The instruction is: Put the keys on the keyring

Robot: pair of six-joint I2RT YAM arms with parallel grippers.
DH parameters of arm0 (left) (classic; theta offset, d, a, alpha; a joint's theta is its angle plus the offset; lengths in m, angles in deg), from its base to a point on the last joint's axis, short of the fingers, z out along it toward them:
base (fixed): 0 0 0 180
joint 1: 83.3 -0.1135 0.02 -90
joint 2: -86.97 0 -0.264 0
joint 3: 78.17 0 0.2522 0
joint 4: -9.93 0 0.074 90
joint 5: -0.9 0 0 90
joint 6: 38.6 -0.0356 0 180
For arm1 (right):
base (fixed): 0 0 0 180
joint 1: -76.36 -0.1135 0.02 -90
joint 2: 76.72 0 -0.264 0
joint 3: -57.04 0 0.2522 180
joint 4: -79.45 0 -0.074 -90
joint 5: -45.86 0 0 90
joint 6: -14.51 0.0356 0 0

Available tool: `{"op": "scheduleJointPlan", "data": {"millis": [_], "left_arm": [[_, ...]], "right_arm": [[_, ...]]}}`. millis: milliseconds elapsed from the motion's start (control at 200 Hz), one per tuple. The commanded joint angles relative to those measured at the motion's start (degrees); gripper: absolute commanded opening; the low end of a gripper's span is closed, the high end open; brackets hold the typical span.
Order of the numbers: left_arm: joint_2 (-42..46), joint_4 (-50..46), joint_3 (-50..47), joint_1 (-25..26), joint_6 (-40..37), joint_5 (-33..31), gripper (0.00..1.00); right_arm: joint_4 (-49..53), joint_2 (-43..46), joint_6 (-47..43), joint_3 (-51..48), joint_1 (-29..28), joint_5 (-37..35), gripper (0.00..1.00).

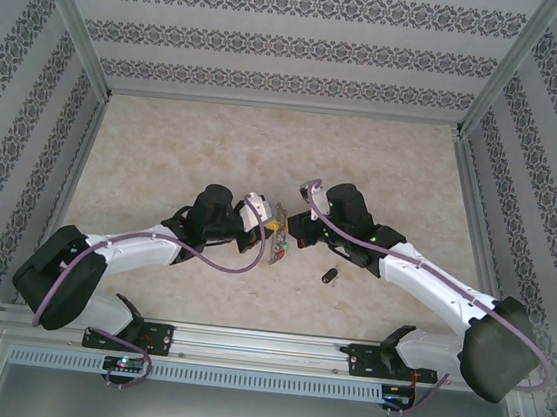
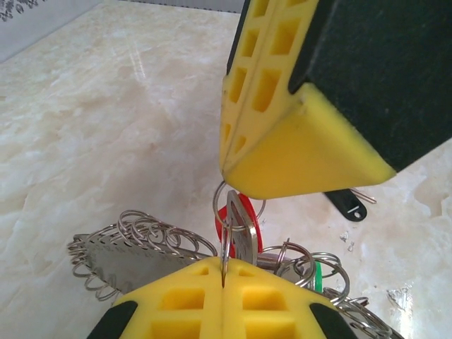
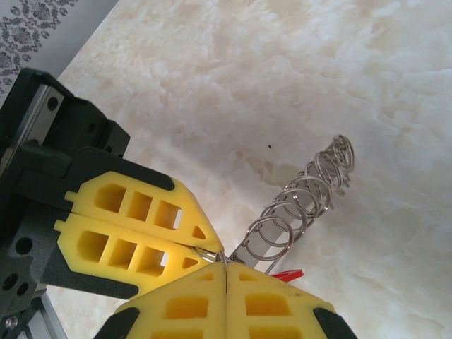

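Observation:
My two grippers meet tip to tip above the middle of the table. The left gripper is shut on a thin wire loop of the keyring, a silvery strip edged with several small rings. That loop passes through the hole of the red-headed key, whose metal part stands just above the left fingers. The right gripper is shut on the top of that key and loop; a red sliver shows beside its fingers. The black-headed key lies loose on the table.
The marble-patterned table is bordered by patterned walls and metal posts. A small green piece sits among the keyring's loops. An aluminium rail with both arm bases runs along the near edge.

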Motion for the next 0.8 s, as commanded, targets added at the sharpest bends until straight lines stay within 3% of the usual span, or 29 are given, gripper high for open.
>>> {"op": "scheduleJointPlan", "data": {"millis": [0, 295, 510, 794], "left_arm": [[-0.4, 7.11, -1.93, 0.53, 2.89, -3.18, 0.0], [-0.84, 11.98, -4.08, 1.28, 4.31, -3.94, 0.0], [-2.03, 15.14, -4.57, 1.28, 5.4, -3.23, 0.0], [-3.4, 19.48, -5.04, 1.45, 6.32, -2.39, 0.0]], "right_arm": [[1.06, -0.32, 2.62, -0.34, 1.24, -3.77, 0.0], [0.55, -4.27, 2.68, -0.85, 1.83, -2.66, 0.0], [0.27, -5.93, 1.55, 0.92, 2.07, 3.51, 0.0], [-1.64, -9.35, 2.62, 1.53, 2.08, 6.65, 0.0]]}}
